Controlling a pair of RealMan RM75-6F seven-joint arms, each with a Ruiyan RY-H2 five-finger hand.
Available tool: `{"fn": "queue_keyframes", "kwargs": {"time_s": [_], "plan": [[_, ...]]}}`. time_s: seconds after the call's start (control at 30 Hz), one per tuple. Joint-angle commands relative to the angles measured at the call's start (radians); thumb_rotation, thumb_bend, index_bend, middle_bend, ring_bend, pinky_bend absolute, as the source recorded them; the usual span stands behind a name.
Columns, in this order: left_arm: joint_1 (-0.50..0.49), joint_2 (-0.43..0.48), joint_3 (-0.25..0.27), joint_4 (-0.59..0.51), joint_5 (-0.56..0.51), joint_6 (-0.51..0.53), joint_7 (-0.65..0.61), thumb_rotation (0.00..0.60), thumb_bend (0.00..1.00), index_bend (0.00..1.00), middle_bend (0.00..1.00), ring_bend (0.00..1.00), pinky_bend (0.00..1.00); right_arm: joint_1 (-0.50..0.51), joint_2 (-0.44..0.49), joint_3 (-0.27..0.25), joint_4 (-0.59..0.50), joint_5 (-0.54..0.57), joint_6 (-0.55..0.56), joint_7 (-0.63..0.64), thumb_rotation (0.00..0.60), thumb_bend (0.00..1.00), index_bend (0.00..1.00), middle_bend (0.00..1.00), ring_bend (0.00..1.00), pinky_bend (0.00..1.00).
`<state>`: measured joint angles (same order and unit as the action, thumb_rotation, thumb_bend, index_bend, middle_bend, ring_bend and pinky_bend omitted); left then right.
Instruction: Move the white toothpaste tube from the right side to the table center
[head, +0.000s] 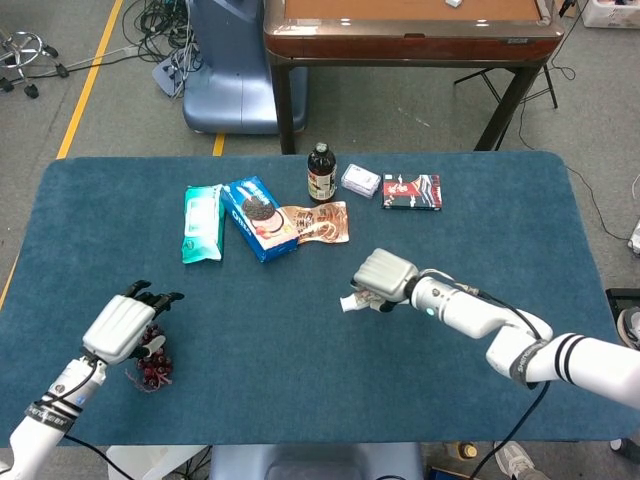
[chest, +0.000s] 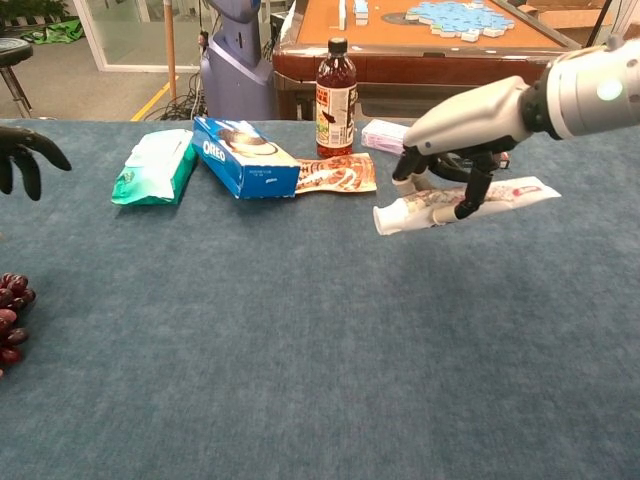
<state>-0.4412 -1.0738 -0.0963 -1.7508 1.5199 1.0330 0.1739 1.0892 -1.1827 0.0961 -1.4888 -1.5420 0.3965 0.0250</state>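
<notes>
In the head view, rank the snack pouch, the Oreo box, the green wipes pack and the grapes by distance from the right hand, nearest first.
From the right hand, which holds the toothpaste tube:
1. Snack pouch, just up and left of the hand.
2. Oreo box, left of the pouch.
3. Green wipes pack, further left, beside the box.
4. Grapes, far left near the front edge, under the left hand.

The table wears matt blue cloth. The toothpaste tube looks smooth and plastic, the biscuit box glossy cardboard, the bottle shiny, the right hand pale plastic.
</notes>
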Motion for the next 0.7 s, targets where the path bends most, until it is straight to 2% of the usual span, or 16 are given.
{"fn": "queue_keyframes", "kwargs": {"time_s": [0.03, 0.17, 0.33, 0.7], "plan": [[-0.080, 0.001, -0.008, 0.009, 0.006, -0.095, -0.041, 0.600, 0.25, 0.18, 0.44, 0.40, 0.13, 0.082, 0.017, 0.031, -0.038, 0.041, -0.087, -0.067, 0.600, 0.96, 0.87, 0.80, 0.68, 0.50], [-0.142, -0.009, -0.015, 0.006, 0.008, -0.161, -0.041, 0.600, 0.25, 0.16, 0.53, 0.50, 0.13, 0.133, -0.014, 0.046, -0.031, 0.095, -0.128, -0.117, 0.600, 0.96, 0.88, 0.80, 0.68, 0.50], [-0.214, -0.011, -0.014, -0.018, 0.005, -0.248, -0.036, 0.600, 0.25, 0.14, 0.60, 0.55, 0.13, 0.189, -0.057, 0.046, -0.011, 0.159, -0.149, -0.183, 0.600, 0.96, 0.88, 0.81, 0.68, 0.50], [-0.312, -0.051, 0.002, -0.043, 0.010, -0.336, -0.012, 0.600, 0.25, 0.13, 0.62, 0.57, 0.13, 0.307, -0.113, -0.001, 0.014, 0.305, -0.156, -0.296, 0.600, 0.96, 0.89, 0.81, 0.69, 0.50]]}}
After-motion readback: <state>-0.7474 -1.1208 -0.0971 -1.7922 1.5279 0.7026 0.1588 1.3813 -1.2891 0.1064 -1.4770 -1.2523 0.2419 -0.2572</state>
